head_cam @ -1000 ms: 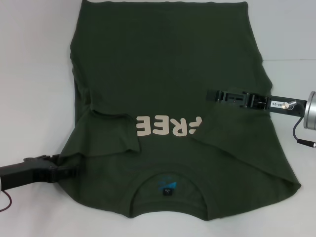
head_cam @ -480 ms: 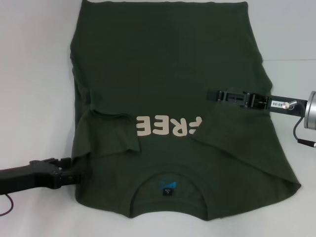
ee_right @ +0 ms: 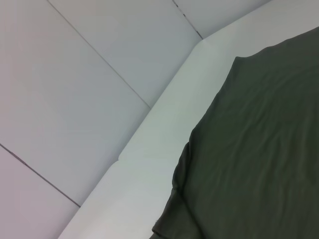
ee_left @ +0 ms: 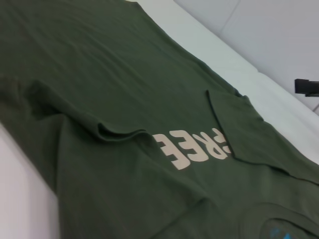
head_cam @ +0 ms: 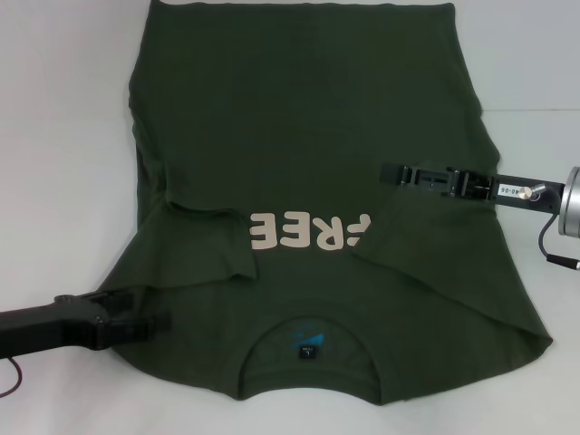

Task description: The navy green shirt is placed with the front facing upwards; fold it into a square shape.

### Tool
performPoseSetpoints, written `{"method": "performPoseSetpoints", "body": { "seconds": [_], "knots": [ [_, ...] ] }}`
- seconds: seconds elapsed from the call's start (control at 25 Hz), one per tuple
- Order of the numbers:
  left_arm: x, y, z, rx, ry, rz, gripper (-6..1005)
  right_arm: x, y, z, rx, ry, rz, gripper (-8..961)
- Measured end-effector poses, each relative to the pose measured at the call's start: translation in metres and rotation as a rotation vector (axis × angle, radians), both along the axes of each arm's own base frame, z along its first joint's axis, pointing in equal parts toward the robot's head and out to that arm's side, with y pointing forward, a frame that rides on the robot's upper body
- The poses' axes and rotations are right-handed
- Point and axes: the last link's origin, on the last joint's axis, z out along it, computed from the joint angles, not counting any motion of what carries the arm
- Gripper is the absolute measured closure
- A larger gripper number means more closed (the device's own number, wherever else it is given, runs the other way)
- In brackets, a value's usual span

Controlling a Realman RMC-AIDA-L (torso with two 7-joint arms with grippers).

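The navy green shirt (head_cam: 299,109) lies flat on the white table, front up, with its collar and blue label (head_cam: 308,344) nearest me. The cream letters (head_cam: 308,233) are partly covered, since both sleeves are folded in: the left sleeve (head_cam: 204,240) and the right sleeve (head_cam: 435,263). My left gripper (head_cam: 159,326) sits low over the shirt's near left shoulder. My right gripper (head_cam: 388,172) hovers over the shirt's right side, just beyond the folded right sleeve. The left wrist view shows the shirt (ee_left: 124,74) and letters (ee_left: 192,147). The right wrist view shows the shirt's edge (ee_right: 264,149).
The white table (head_cam: 54,136) shows on both sides of the shirt. The right wrist view shows the table's edge (ee_right: 149,164) and a tiled floor beyond. The right gripper (ee_left: 304,86) appears far off in the left wrist view.
My left gripper has slid to the right, from the shirt's near left edge onto the shoulder, and the edge there has shifted slightly. The right arm has barely moved.
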Motion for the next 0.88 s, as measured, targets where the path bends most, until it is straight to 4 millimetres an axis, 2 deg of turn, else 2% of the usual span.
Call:
{"method": "performPoseSetpoints", "body": {
  "seconds": [0.52,0.88],
  "knots": [
    [-0.016,-0.004,0.017,0.069,-0.002,0.081,64,0.001,0.000,0.001,0.004,0.000,-0.005,14],
    [-0.021,-0.013,0.022,-0.009,-0.025,0.229,64,0.002,0.001,0.004,0.010,0.001,-0.007,14]
  ]
}}
